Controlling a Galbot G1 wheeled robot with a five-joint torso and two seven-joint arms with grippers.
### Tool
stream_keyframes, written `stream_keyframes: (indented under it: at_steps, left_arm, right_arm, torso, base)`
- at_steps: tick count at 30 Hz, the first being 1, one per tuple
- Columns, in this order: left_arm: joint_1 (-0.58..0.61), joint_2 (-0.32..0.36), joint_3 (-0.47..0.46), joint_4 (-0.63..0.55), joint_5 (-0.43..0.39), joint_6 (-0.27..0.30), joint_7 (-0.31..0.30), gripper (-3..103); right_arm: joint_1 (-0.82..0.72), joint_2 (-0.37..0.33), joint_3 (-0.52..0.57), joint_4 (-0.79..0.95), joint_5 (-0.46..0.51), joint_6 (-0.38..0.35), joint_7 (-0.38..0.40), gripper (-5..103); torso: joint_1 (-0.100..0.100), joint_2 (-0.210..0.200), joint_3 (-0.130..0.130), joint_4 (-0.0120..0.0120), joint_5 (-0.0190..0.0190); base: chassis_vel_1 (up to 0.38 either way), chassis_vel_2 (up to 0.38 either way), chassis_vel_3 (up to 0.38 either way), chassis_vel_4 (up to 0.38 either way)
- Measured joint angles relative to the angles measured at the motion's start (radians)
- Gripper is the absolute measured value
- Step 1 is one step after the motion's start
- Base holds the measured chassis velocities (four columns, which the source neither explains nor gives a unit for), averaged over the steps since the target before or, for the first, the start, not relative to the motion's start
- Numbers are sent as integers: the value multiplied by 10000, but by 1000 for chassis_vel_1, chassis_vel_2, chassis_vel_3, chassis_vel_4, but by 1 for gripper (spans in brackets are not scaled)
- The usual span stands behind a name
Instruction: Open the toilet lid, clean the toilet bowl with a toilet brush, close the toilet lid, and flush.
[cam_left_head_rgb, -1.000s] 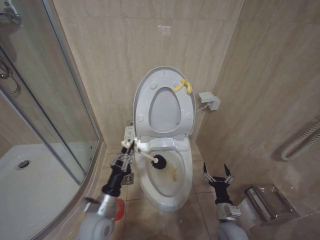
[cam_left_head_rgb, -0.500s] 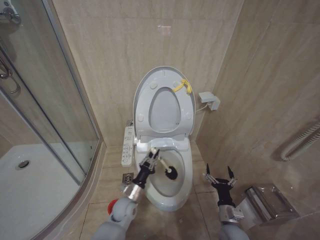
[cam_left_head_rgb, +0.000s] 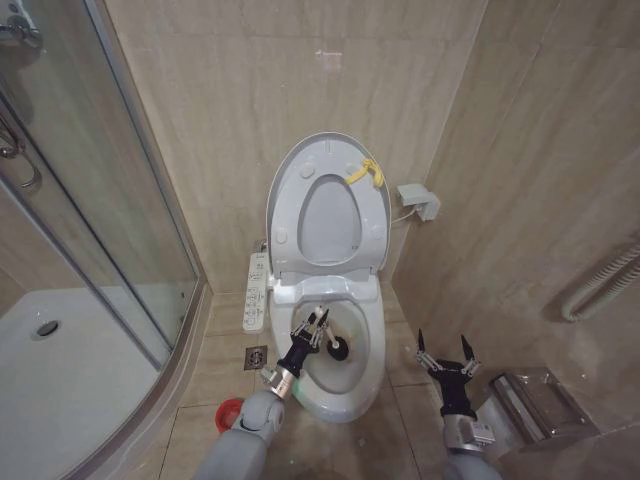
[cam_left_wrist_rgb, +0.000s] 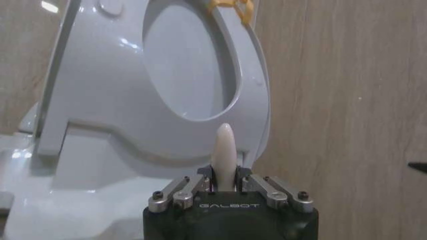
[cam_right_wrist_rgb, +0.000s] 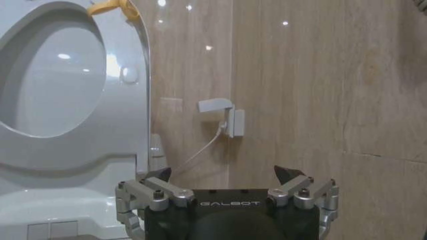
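Bathroom — toilet bowl (cam_left_head_rgb: 345, 345), shower tray (cam_left_head_rgb: 60, 380), tiled walls (cam_left_head_rgb: 240, 110)

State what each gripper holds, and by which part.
The left gripper is shut on the toilet brush, gripping its thin white handle, with the bristle head down in the toilet bowl. The right gripper holds nothing, its jaws open.

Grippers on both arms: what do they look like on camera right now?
Both match: the left gripper and right gripper have black bodies printed GALBOT in white, silver metal linkages with dark bolts, and thin black pointed jaws. Behind each sits a silver wrist ring, then a smooth grey rounded forearm.
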Motion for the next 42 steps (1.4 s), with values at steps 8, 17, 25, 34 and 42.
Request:
stream_keyframes:
  at_steps: [8, 17, 25, 34, 42]
  left_arm:
    - [-148, -234, 133, 381, -99, -40, 2, 21]
    - [511, -29, 633, -1713, -1012, 319, 278, 22]
    - [772, 106, 555, -1542, -847, 321, 406, 22]
    - [-36, -445, 281, 313, -978, -201, 783, 22]
    - [-413, -863, 547, -73, -1735, -180, 1304, 22]
  right_arm:
    - [112, -86, -61, -143, 6, 3, -7, 100]
    - [180, -176, -49, -208, 19, 6, -9, 100]
    - [226, -152, -78, -281, 23, 16, -23, 100]
    - [309, -91, -185, -385, -46, 36, -64, 100]
    - [298, -181, -134, -420, -25, 48, -63, 100]
  torso:
    - [1, -2, 3, -2, -1]
    - [1, -1, 2, -5, -3]
    - [0, -1, 1, 0, -2]
    - [0, -2, 2, -1, 0]
    - [1, -3, 3, -5, -1]
  base:
    - [0, 0, 0, 0]
    - [0, 0, 0, 0]
    - [0, 0, 0, 0]
    - [0, 0, 0, 0]
    - [0, 0, 0, 0]
